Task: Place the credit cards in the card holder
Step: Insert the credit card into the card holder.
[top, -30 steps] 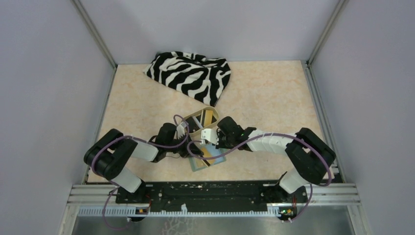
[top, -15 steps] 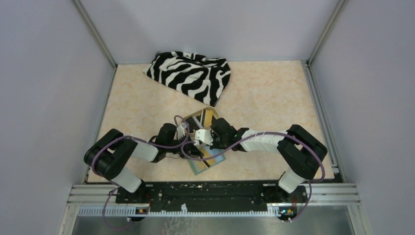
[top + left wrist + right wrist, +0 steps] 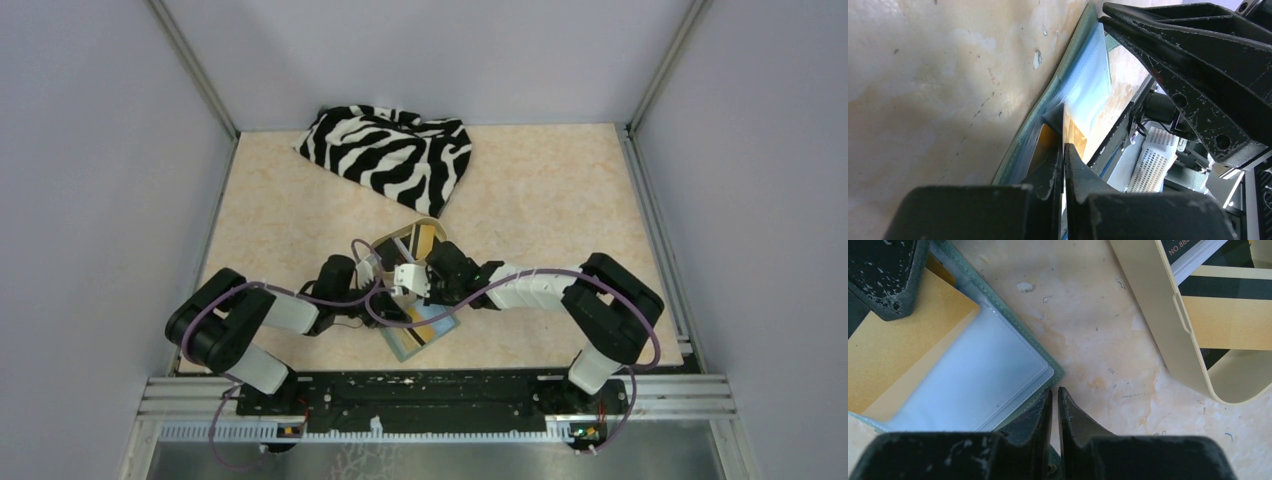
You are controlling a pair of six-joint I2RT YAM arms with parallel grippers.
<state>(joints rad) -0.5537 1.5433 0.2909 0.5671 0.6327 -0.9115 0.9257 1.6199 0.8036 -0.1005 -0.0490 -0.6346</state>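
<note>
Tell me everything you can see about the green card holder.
The sage-green folding card holder lies open on the beige table, showing pale blue lining and clear sleeves. A gold-yellow card sits partly in one sleeve. The right gripper is at its corner; the left gripper pinches the card.

Reference: black base rail [image 3: 430, 388]. The left arm [image 3: 235, 325] and right arm [image 3: 610, 310], bolted at opposite ends of the rail, are each built from bulky black joint housings alternating with white link shells. One purple cable [image 3: 330, 298] per arm leaves the rail and loops loosely along the links. The left gripper [image 3: 1064, 147] and right gripper [image 3: 1054, 390], farthest from the rail, have matte black tapered fingers, scuffed and flecked white. A white perforated housing [image 3: 1155, 160] sits beside the right gripper.
</note>
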